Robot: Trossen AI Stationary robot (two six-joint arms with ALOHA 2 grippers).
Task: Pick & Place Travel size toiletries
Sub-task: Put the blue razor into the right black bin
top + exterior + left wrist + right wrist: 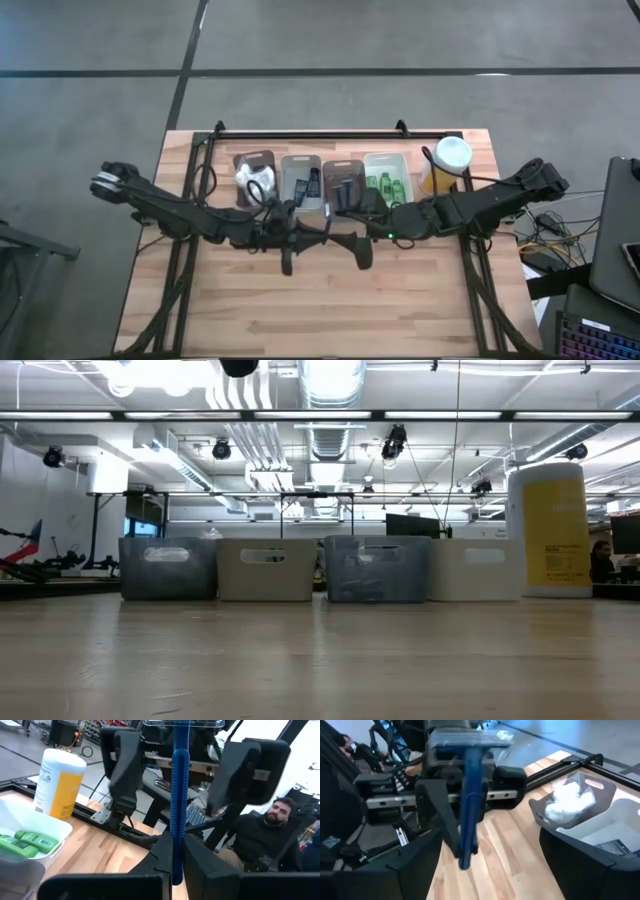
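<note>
A slim dark-blue razor [179, 795] stands upright in the air between my two grippers, its clear-capped head [470, 742] on top. My left gripper [175, 855] is shut on it over the table's middle [300, 232]. My right gripper [487, 865] faces it from the right [340, 235], open, with its fingers [125, 770] standing wide on either side of the razor without touching. Both grippers are above the low view's edge. The other toiletries lie in the bins: white bundles [253, 180], razors [303, 185], dark tubes [343, 190], green bottles [385, 183]. My left gripper pinches the razor's handle near its lower free end [176, 867] between its two fingers. The fingers come level from the table's left and lie across the handle. The razor stands upright above the hold, head up, lifted clear of the table.
Four bins stand in a row along the far side [270, 570], with a tall yellow canister [447, 165] at the row's right end. Bare wood lies in front of the bins [320, 310]. A seated person [270, 820] shows beyond the table.
</note>
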